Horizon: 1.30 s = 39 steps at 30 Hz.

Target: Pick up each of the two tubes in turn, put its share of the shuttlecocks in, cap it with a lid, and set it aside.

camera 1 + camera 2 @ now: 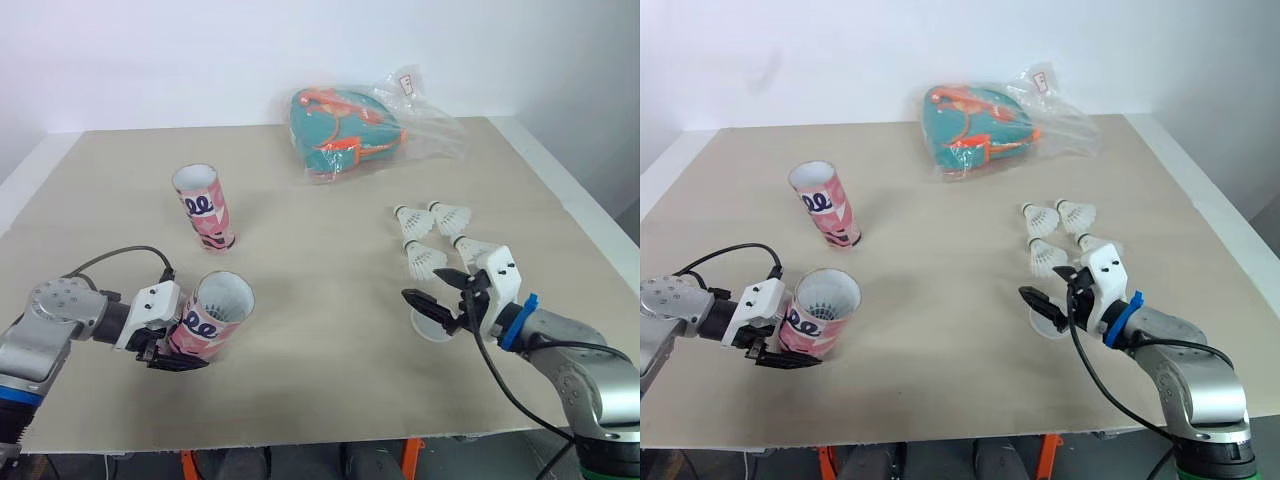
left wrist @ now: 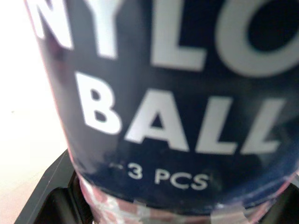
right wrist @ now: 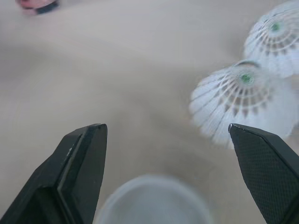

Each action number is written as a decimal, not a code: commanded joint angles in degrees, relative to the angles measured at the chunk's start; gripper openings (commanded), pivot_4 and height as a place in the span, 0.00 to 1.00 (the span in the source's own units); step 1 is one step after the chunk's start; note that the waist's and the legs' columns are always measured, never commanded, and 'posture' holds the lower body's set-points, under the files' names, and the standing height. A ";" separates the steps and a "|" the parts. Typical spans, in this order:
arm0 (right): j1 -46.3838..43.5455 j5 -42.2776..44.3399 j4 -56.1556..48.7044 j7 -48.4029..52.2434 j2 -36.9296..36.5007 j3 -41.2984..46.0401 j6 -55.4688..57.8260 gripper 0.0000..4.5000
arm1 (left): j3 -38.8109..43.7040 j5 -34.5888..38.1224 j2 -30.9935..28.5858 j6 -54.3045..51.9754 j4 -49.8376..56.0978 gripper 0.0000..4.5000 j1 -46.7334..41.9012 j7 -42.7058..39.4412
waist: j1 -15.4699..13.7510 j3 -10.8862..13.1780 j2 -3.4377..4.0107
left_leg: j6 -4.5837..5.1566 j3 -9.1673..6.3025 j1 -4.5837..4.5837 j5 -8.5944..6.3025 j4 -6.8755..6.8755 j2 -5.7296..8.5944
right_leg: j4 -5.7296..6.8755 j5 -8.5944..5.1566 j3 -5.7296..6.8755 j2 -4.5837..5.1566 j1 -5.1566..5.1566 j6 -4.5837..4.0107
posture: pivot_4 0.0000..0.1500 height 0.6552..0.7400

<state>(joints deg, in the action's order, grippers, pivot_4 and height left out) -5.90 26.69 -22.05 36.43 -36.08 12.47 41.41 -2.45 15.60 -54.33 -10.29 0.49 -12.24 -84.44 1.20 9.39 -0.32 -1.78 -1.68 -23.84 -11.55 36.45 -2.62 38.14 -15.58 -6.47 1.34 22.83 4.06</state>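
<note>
My left gripper (image 1: 170, 348) is shut on a pink patterned tube (image 1: 212, 312), held tilted just above the table with its open mouth up. In the left wrist view the tube's dark blue label (image 2: 177, 93) sits between the fingers. A second pink tube (image 1: 204, 205) stands upright farther back on the left. Several white shuttlecocks (image 1: 425, 260) lie in a cluster on the right. My right gripper (image 1: 438, 292) is open, hovering over a clear round lid (image 1: 432, 326) just in front of the shuttlecocks. The right wrist view shows that lid (image 3: 154, 200) and a shuttlecock (image 3: 243, 102) beyond the spread fingers.
A teal and orange bag in a clear plastic wrap (image 1: 350, 130) lies at the back of the beige table (image 1: 320, 260). The table's front edge runs close below both grippers.
</note>
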 commanded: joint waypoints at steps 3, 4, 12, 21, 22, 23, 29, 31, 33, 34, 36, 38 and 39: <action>-3.69 -2.36 2.83 -4.11 1.79 -1.63 -1.06 0.99 | -4.47 -2.01 1.90 1.18 -2.23 0.75 1.10 -0.69 | -0.03 -0.03 0.06 | 0.00 0.00 -0.01 0.00 -0.01 0.02 | 0.00 -0.01 -0.01 0.01 -0.01 0.01 | 1.00 1.00; -4.21 -2.65 3.61 -4.50 2.12 -1.96 -1.07 0.99 | -4.40 -2.06 2.01 1.32 -2.44 0.75 1.06 -0.71 | -0.04 -0.04 0.06 | 0.00 0.00 0.00 0.00 0.00 0.04 | 0.00 -0.01 -0.02 0.01 -0.03 0.02 | 1.00 1.00; -8.98 -7.44 9.46 -9.48 5.46 -5.57 -2.27 0.99 | -4.00 -2.27 2.29 1.81 -3.08 0.75 1.05 -0.80 | -0.03 -0.11 0.19 | 0.01 0.00 0.05 0.00 0.00 0.04 | 0.00 0.01 -0.03 0.01 -0.06 0.03 | 1.00 1.00; -11.94 -13.08 13.34 -13.81 7.95 -8.40 -4.21 0.99 | -3.48 -1.99 1.98 1.56 -2.15 0.75 2.15 -0.69 | -0.02 -0.12 0.21 | 0.01 0.00 0.05 0.01 -0.01 0.04 | 0.00 0.00 -0.04 0.01 -0.07 0.03 | 1.00 1.00; -12.13 -13.26 13.55 -13.91 8.16 -8.37 -4.25 0.99 | -3.44 -1.98 1.97 1.55 -2.07 0.75 2.23 -0.68 | -0.02 -0.12 0.21 | 0.01 0.00 0.05 0.01 -0.01 0.04 | 0.00 0.00 -0.04 0.01 -0.07 0.03 | 1.00 1.00; -12.35 -13.40 13.85 -14.33 8.56 -8.16 -4.29 0.99 | -3.40 -1.98 1.96 1.55 -1.97 0.75 2.34 -0.64 | -0.02 -0.12 0.21 | 0.01 0.00 0.05 0.01 -0.01 0.04 | 0.00 0.00 -0.04 0.01 -0.07 0.03 | 1.00 1.00; -13.42 -14.52 15.29 -16.21 9.87 -7.26 -4.64 0.99 | -3.27 -1.81 1.88 1.34 -1.28 0.75 2.98 -0.62 | 0.00 -0.14 0.24 | 0.01 0.00 0.06 0.01 -0.02 0.04 | 0.00 0.01 -0.04 0.01 -0.07 0.02 | 1.00 1.00; -13.52 -15.45 15.25 -17.05 9.81 -7.45 -4.85 0.99 | -3.27 -1.80 1.84 1.27 -1.13 0.75 3.02 -0.62 | 0.00 -0.14 0.24 | 0.01 0.01 0.06 0.00 -0.02 0.04 | 0.00 0.00 -0.04 0.01 -0.06 0.02 | 1.00 1.00; -13.47 -16.13 15.02 -17.47 9.68 -7.67 -4.98 0.81 | -3.26 -1.75 1.84 1.15 -0.96 0.75 3.02 -0.61 | 0.00 -0.14 0.25 | 0.01 0.00 0.06 0.00 -0.03 0.04 | 0.00 -0.01 -0.04 0.01 -0.06 0.02 | 1.00 1.00; -13.44 -16.28 14.89 -17.53 9.69 -7.67 -5.17 0.72 | -3.25 -1.73 1.84 1.11 -0.89 0.75 3.03 -0.60 | 0.00 -0.14 0.25 | 0.01 0.00 0.06 0.00 -0.03 0.04 | 0.00 -0.01 -0.04 0.01 -0.06 0.02 | 1.00 1.00; -13.38 -16.32 14.68 -17.48 9.73 -7.51 -5.01 0.54 | -3.30 -1.72 1.89 1.01 -0.77 0.75 2.97 -0.55 | 0.00 -0.14 0.25 | 0.01 0.00 0.06 0.00 -0.04 0.04 | 0.00 -0.01 -0.04 0.01 -0.05 0.02 | 1.00 1.00; -13.33 -16.44 14.40 -17.32 9.59 -7.47 -4.96 0.33 | -3.38 -1.71 1.96 0.86 -0.70 0.75 2.83 -0.51 | 0.00 -0.14 0.25 | 0.01 0.01 0.06 0.00 -0.04 0.04 | 0.00 -0.01 -0.05 0.01 -0.05 0.02 | 1.00 1.00; -13.36 -16.86 14.33 -17.60 9.49 -7.50 -5.23 0.23 | -3.42 -1.71 1.98 0.78 -0.70 0.75 2.75 -0.49 | 0.00 -0.14 0.25 | 0.01 0.01 0.06 0.00 -0.04 0.04 | -0.01 -0.01 -0.05 0.01 -0.06 0.02 | 1.00 1.00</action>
<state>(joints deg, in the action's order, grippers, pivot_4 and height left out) -18.46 10.43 -6.05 19.41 -26.17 4.08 37.38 -1.74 15.31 -53.26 -8.77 -0.53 -11.20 -84.90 1.20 9.24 -0.07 -1.77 -1.68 -23.78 -11.55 36.41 -2.57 38.13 -15.60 -6.52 1.35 22.78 4.08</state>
